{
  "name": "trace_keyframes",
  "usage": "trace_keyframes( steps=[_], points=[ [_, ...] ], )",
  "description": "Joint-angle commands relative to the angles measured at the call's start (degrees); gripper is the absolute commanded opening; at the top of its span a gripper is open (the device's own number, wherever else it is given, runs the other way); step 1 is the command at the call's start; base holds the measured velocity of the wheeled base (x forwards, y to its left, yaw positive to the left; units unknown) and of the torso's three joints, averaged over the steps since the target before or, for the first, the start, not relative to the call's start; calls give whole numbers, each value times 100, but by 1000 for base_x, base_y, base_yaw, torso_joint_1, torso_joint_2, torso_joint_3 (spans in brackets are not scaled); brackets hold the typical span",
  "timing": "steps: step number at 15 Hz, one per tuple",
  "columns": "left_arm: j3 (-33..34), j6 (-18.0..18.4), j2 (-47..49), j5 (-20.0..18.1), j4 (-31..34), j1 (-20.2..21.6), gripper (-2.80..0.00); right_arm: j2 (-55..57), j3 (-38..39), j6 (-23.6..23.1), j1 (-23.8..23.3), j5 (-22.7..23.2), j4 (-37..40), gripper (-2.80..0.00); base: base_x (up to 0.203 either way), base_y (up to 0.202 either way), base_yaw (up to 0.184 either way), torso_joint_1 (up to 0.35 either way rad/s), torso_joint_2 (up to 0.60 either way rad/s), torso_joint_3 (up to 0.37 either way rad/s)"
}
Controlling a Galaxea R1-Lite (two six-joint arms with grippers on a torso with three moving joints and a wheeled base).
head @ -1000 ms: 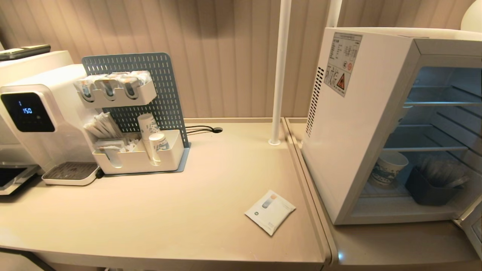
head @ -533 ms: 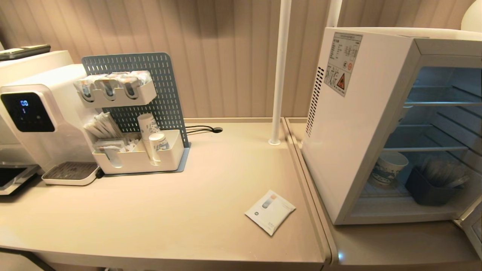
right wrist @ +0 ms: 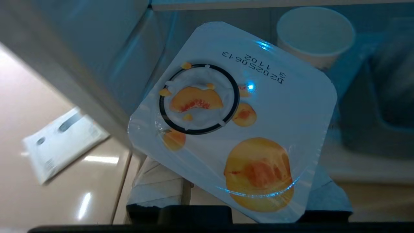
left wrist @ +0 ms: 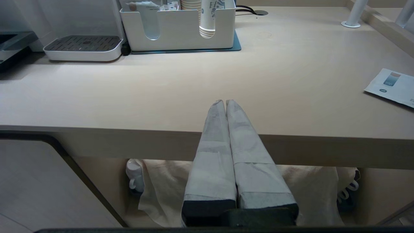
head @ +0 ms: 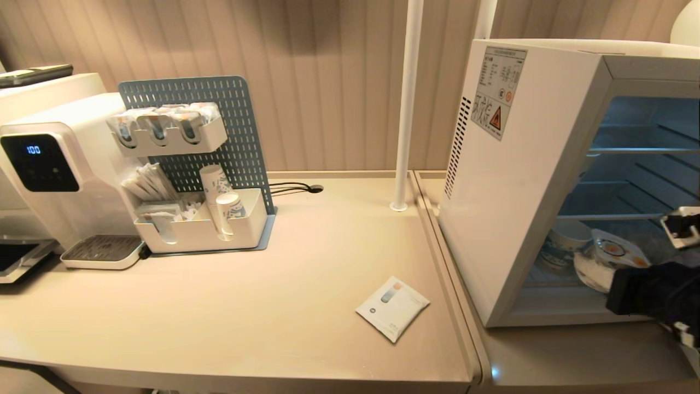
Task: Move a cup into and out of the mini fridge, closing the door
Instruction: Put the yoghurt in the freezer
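Observation:
The mini fridge (head: 519,180) stands open at the right of the counter. Only a sliver of its door (head: 694,355) shows, swung out at the lower right edge. My right gripper (head: 604,271) (right wrist: 239,191) is shut on the cup (head: 607,257), a small white pot with peaches printed on its sealed lid (right wrist: 233,119). It holds the cup tilted at the mouth of the fridge's bottom compartment. The lid hides most of the fingers. My left gripper (left wrist: 225,102) is shut and empty, parked at the counter's front edge.
Inside the fridge's bottom stand a patterned paper cup (head: 558,246) (right wrist: 315,35) and a dark bin (right wrist: 378,113). A white sachet (head: 392,307) lies on the counter left of the fridge. A cup organiser (head: 202,219), a water dispenser (head: 49,175) and a white pole (head: 407,104) stand further back.
My right arm has come into the head view from the lower right, carrying the cup up to the fridge's bottom opening. The left arm has not moved.

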Motion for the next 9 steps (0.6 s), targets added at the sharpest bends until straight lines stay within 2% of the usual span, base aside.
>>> trace_keyframes(
  steps=[1, 4, 9],
  points=[
    [9, -2, 0, 5, -4, 2, -280, 1609, 429, 15, 225, -209, -2436, -280, 0, 0, 0, 0, 0, 0],
    [9, -46, 0, -4, -4, 2, -280, 2824, 776, 181, 774, -1083, -3794, -280, 0, 0, 0, 0, 0, 0],
    [9, -55, 0, -4, -4, 2, -280, 3649, 69, 259, 838, -1195, -3907, -280, 0, 0, 0, 0, 0, 0]
  ],
)
